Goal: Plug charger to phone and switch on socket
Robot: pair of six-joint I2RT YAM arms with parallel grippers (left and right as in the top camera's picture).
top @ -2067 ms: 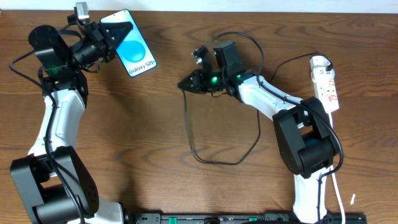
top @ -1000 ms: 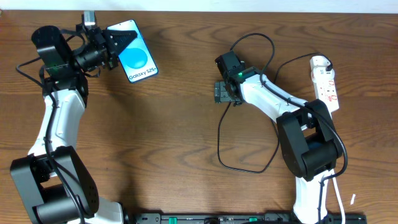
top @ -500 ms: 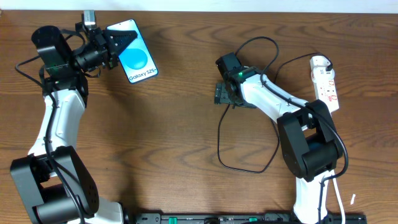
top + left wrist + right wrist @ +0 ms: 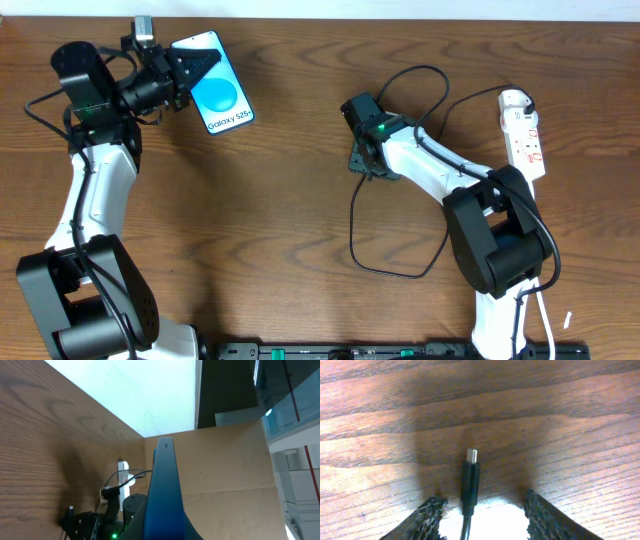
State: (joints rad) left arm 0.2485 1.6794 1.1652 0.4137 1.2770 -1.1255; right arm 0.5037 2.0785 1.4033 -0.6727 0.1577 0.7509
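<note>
Phone (image 4: 222,92), from above: at the far left of the table (image 4: 270,220), screen up, its lower end angled toward the middle, probably to offer the port to the plug.
Left gripper (image 4: 192,62), from above: closed on the phone's upper end, leaving the lower end free.
Charger (image 4: 352,230), from above: slack black loop across the centre, one run heading right toward the socket (image 4: 526,132), the plug end under the right arm; enough slack, by the look of it, to reach the phone.
Right gripper (image 4: 360,160), from above: pointed down at the plug end, well apart from both phone and socket.
Socket, from above: flat at the far right edge, untouched; switching it on not yet done.

Phone (image 4: 162,495), left wrist: seen edge-on, upright between the jaws, squeezed on its two faces, aimed down the table.
Socket (image 4: 122,466), left wrist: small and white in the distance, past the phone's edge.

Plug (image 4: 470,477), right wrist: flat on the wood, metal tip pointing away, centred in the gap.
Right gripper (image 4: 482,512), right wrist: jaws partly apart, fingers (image 4: 430,517) either side of the plug and clear of it; nothing gripped; lined up along the cable, presumably to pinch the plug body and leave the tip free.
</note>
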